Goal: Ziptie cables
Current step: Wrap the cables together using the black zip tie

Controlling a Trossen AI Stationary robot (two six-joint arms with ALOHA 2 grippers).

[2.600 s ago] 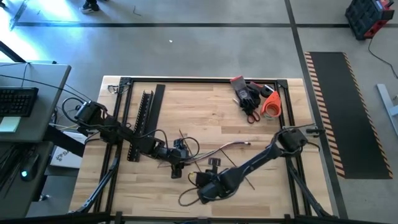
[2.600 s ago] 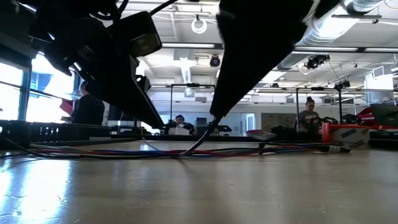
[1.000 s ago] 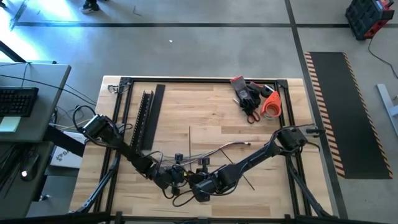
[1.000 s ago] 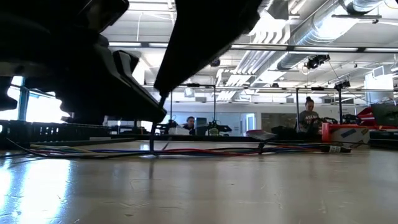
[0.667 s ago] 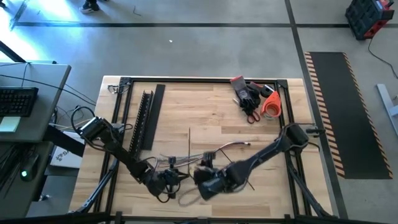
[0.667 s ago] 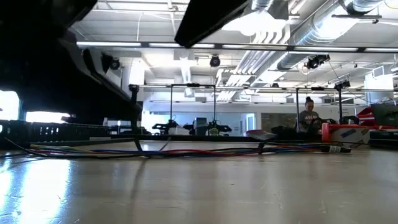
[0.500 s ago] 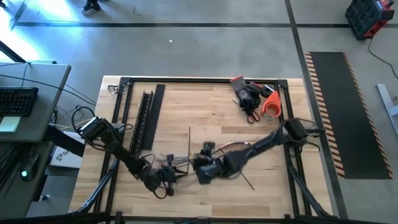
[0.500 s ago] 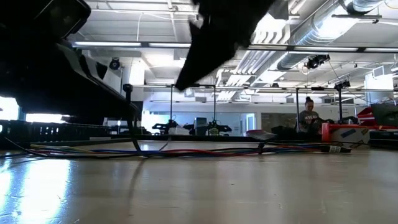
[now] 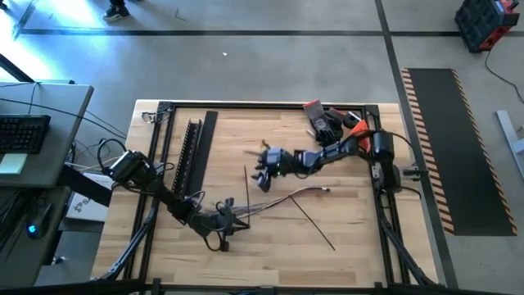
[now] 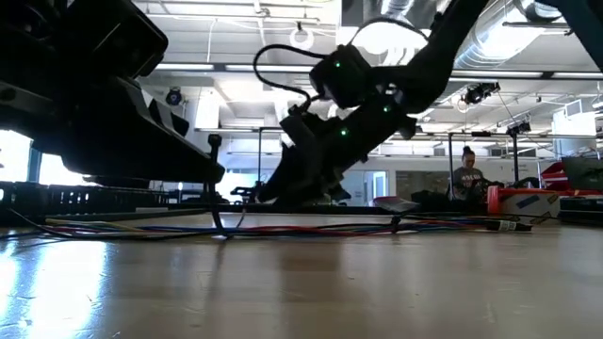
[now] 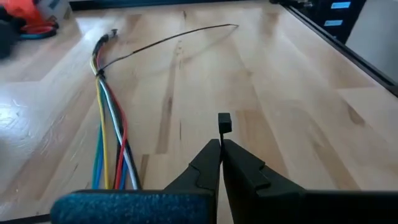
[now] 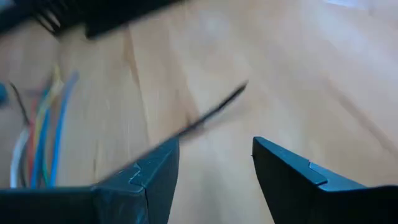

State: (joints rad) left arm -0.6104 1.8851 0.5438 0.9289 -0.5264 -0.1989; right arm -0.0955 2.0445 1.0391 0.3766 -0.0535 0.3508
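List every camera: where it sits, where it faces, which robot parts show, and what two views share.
High: overhead, straight down; both arms, left gripper, right gripper.
Low: tabletop level, across table into room; both arms.
Left wrist: along shut jaws pinching a black tie.
Right wrist: past open jaws at the table.
Both wrists share the cables.

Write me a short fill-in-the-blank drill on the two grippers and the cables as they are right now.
1. The left gripper has its fingers ____, pinching a thin black zip tie.
2. The right gripper has its fingers ____, with nothing between them.
3. The cables lie on the ____ table.
4. In the high view, the right gripper is nearer the scissors than the ____ gripper is.

Missing words: shut; open; wooden; left
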